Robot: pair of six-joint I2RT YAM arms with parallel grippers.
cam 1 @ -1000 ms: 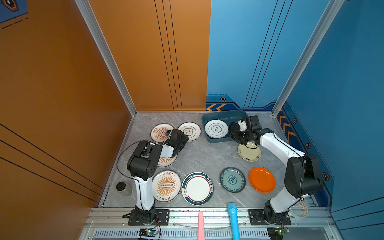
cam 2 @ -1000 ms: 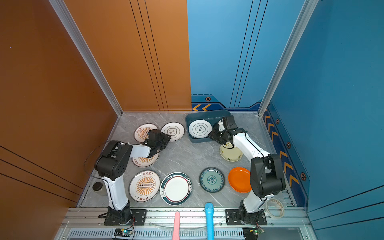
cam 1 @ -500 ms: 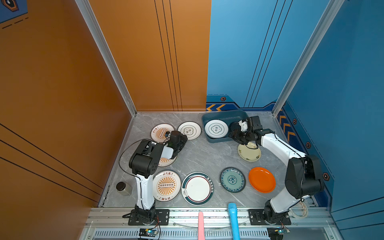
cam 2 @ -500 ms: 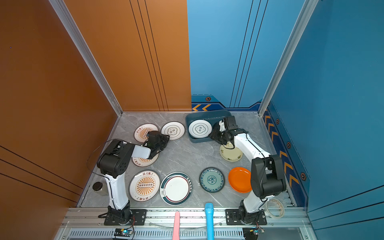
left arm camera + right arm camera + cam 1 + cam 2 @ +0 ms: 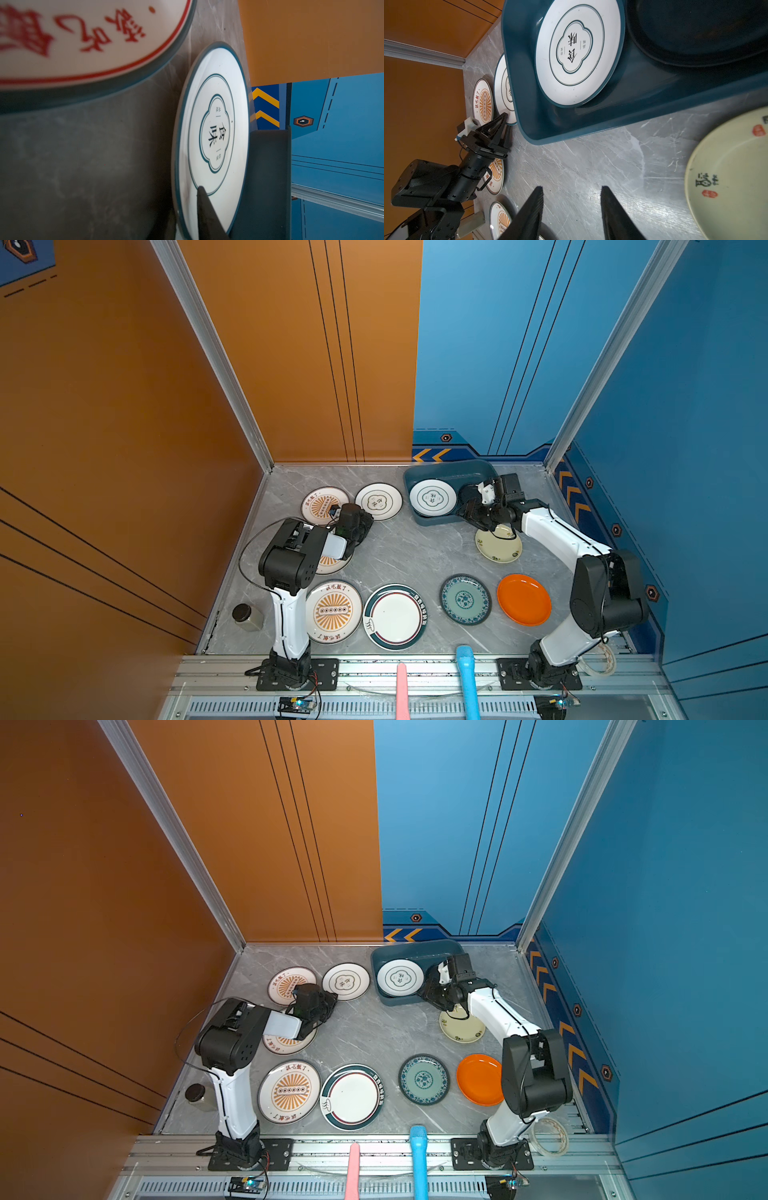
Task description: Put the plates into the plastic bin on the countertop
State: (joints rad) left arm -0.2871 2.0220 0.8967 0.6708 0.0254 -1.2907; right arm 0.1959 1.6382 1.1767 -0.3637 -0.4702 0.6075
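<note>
By the marbled grey surface's [image 5: 415,556] far edge, the glossy teal bin [image 5: 436,521] holds a round white plate [image 5: 432,497] and a black plate [image 5: 695,31] (mostly hidden from above). The left gripper [image 5: 368,517] straddles a second white plate's [image 5: 379,502] rim with narrow jaws, but I cannot tell whether it grips. The right gripper [image 5: 571,207] hangs half open and empty beside the bin.

Bin [image 5: 449,470] at countertop [image 5: 415,547] rear — two plates [image 5: 432,497] inside, eight left and front.

Both top views hang high on the near side, staring steeply down at the whole table [image 5: 415,547], near twins. Left wrist camera skims low, tight on the emblem plate [image 5: 212,133] just ahead of the left hand [image 5: 506,124]. Right wrist camera looks wider past the right hand [image 5: 571,189], catching that same plate.
</note>
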